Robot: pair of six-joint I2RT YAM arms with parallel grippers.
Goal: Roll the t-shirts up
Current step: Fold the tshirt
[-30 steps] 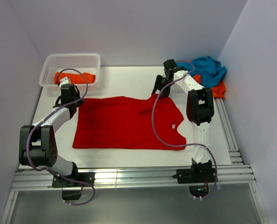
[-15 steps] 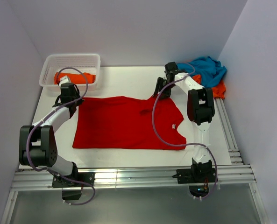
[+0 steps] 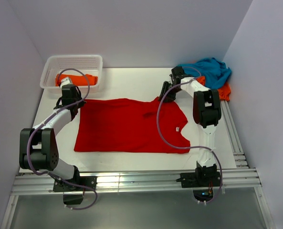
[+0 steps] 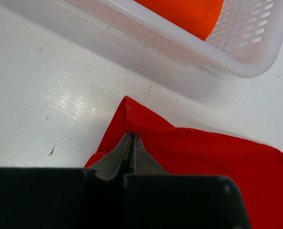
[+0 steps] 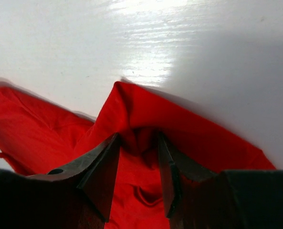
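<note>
**Left gripper** (image 4: 131,137): I see its jaws pressed together on a raised crease at the far left corner of the red t-shirt (image 3: 127,126), close to the basket.

**Right gripper** (image 5: 137,139): its jaws stand apart, one on each side of a peaked fold of red cloth at the shirt's far right corner. The fold rises between the fingers (image 5: 103,167), and I cannot tell whether they press on it.

**Red t-shirt:** it lies spread flat across the middle of the white bench (image 3: 127,81), lengthwise from left to right, with its neck opening toward the right arm.

**Basket** (image 3: 50,64): a white lattice basket at the far left corner of the bench, holding an orange t-shirt (image 3: 77,78).

**Far right corner:** a teal t-shirt (image 3: 213,69) lies crumpled on top of a second orange t-shirt (image 3: 223,91), apart from the red one.
</note>
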